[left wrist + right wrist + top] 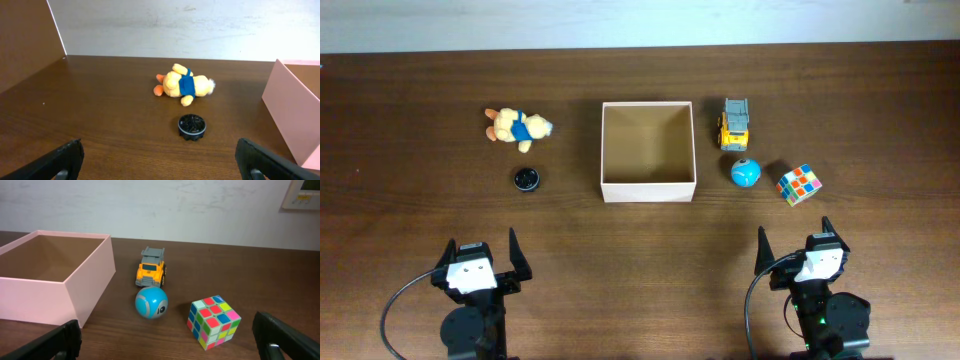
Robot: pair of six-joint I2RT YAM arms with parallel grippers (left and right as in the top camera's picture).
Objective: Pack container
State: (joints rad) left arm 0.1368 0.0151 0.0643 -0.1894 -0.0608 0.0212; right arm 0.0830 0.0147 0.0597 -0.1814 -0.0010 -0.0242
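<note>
The container [648, 190], a square open-topped cream box with a tan inside, stands empty at the table's middle; its wall shows in the left wrist view [292, 117] and right wrist view [55, 297]. Left of it lie a yellow plush toy in blue [517, 127] [184, 85] and a small black round disc [526, 179] [192, 126]. To its right sit a yellow toy truck [734, 124] [151, 271], a blue ball [745, 173] [151, 302] and a colour cube [799, 184] [214, 321]. My left gripper [481, 252] [160, 165] and right gripper [797, 245] [170, 342] stand open near the front edge, holding nothing.
A pale wall [170, 25] rises behind the dark wooden table [640, 230]. A white panel [306, 194] hangs at the far right of that wall.
</note>
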